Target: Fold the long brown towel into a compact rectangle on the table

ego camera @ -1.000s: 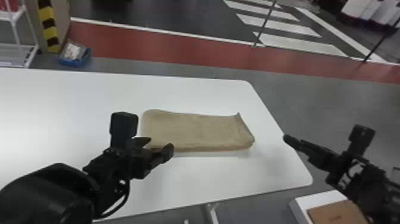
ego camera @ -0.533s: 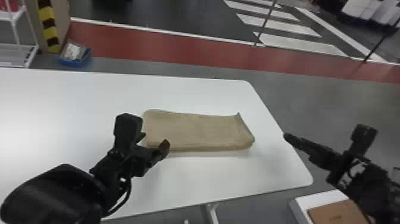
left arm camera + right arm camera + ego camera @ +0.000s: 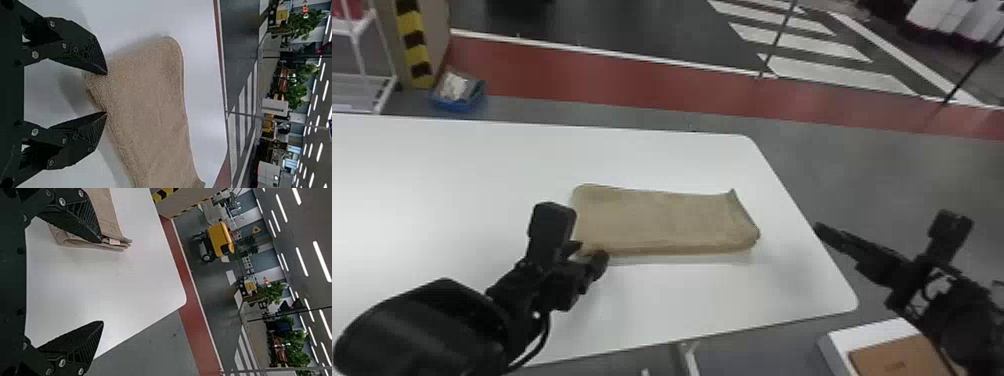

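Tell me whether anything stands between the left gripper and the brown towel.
Nothing visible does: the left gripper is open, its fingertips right at the near left corner of the brown towel.

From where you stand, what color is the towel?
The towel is light brown, all one plain color; the left wrist view shows it best.

Beyond towel (image 3: 662,220): open desk (image 3: 632,157) ran to the far edge.
Right of towel: a strip of desk gave passage.
Towel's near left corner: the left gripper (image 3: 589,253) blocked the way.
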### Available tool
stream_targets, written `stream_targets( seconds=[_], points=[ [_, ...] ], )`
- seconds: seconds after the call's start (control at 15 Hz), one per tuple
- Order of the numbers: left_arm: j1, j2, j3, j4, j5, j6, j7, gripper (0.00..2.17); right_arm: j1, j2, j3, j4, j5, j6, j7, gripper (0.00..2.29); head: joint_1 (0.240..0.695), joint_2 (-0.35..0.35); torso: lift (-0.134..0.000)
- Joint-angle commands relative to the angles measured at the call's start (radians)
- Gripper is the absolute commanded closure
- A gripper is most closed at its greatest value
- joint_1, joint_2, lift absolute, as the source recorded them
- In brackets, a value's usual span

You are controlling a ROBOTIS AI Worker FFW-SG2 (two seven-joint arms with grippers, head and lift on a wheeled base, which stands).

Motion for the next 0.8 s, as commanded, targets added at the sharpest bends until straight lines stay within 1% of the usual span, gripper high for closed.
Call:
stream_targets(
  seconds=[0.0, 0.07, 0.13, 0.4, 0.6, 0.73],
  points=[
    [0.006, 0.002, 0.002, -0.005, 0.000, 0.000, 0.010, 1.07, 0.000, 0.000, 0.000, 0.000, -0.005, -0.001, 0.000, 0.17, 0.695, -0.350, -0.120],
    [0.006, 0.002, 0.002, -0.010, 0.000, 0.000, 0.024, 1.36, 0.000, 0.000, -0.002, 0.000, -0.008, -0.001, 0.000, 0.17, 0.695, -0.350, -0.120],
    [0.007, 0.003, 0.002, -0.015, 0.000, 0.000, 0.024, 1.54, 0.000, 0.000, 0.000, 0.000, -0.010, -0.001, 0.000, 0.17, 0.695, -0.350, -0.120],
    [0.026, 0.017, 0.024, -0.085, 0.002, 0.000, 0.024, 1.54, 0.000, 0.000, -0.002, 0.000, -0.019, -0.011, 0.000, 0.17, 0.695, -0.350, -0.120],
    [0.062, 0.055, 0.100, -0.176, 0.016, 0.018, 0.019, 1.54, -0.011, 0.005, 0.011, 0.000, -0.019, -0.011, 0.000, 0.17, 0.695, -0.350, -0.120],
    [0.081, 0.086, 0.151, -0.211, 0.023, 0.024, 0.016, 1.54, -0.018, 0.006, 0.028, 0.002, -0.016, -0.011, -0.003, 0.17, 0.695, -0.350, -0.120]
  ],
)
